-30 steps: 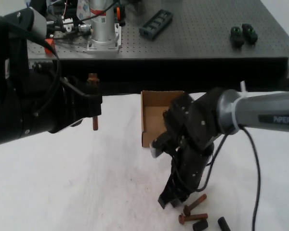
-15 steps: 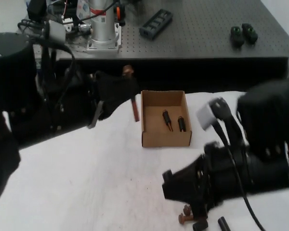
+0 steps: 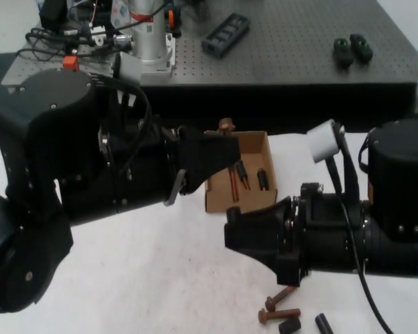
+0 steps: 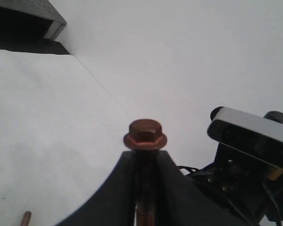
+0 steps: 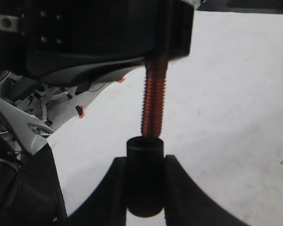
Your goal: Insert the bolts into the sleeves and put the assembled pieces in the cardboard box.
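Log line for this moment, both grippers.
left gripper: shut on copper hex-head bolt | right gripper: shut on black cylindrical sleeve | bolt tip at sleeve mouth | brown cardboard box: two dark pieces inside

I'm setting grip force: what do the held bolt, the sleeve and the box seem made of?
The bolt looks like copper-toned metal: reddish sheen, cut threads, hex head. The sleeve is matte black, coated metal or plastic; unclear which. The cardboard box is plain matte brown board.
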{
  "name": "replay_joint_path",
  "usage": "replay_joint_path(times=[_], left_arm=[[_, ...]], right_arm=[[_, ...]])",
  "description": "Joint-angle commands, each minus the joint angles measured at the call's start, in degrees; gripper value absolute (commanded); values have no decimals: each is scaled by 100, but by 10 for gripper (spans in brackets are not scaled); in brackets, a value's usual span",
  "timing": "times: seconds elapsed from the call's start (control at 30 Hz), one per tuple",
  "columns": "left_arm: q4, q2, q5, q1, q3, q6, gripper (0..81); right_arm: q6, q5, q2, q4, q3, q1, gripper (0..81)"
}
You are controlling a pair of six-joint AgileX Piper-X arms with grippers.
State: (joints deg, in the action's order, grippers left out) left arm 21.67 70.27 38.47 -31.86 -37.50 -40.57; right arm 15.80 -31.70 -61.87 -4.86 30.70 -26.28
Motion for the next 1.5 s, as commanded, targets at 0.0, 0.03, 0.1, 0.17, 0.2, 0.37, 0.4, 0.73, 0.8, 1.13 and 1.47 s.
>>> replay_joint_path(times=[0.0, 0.03, 0.1, 0.17, 0.2, 0.37, 0.4, 0.73, 0.8, 1.13, 1.47], left_arm=[[163, -2, 72, -21, -28, -6, 6], [163, -2, 72, -21, -28, -6, 6], [163, -2, 72, -21, -28, -6, 6], [163, -2, 72, -21, -28, -6, 6], [163, -2, 72, -21, -28, 56, 6], [163, -2, 72, -21, -28, 116, 6], [163, -2, 72, -21, -28, 129, 6], [27, -2, -471, -21, -28, -59, 545], [-142, -2, -737, -21, -28, 108, 512], [-679, -2, -1264, -21, -28, 678, 442], [-1580, -2, -1303, -21, -1, 1258, 442]], right_arm=[[135, 81, 51, -253, 15, 64, 6], [134, 171, 51, -261, 15, 82, 6], [134, 244, 51, -291, 15, 107, 6], [134, 262, 51, -370, 15, 114, 6], [134, 265, 51, -407, 15, 114, 6], [199, 264, 51, -667, 15, 114, 6], [197, 264, 51, -695, 15, 114, 6], [-63, 1212, 15, -943, 41, 236, 6], [-247, 1863, -134, -766, 188, 384, 6], [-671, 2037, -2713, -434, 2293, 1252, 6], [-1362, 2951, -5661, 2817, 5874, 1251, 6]])
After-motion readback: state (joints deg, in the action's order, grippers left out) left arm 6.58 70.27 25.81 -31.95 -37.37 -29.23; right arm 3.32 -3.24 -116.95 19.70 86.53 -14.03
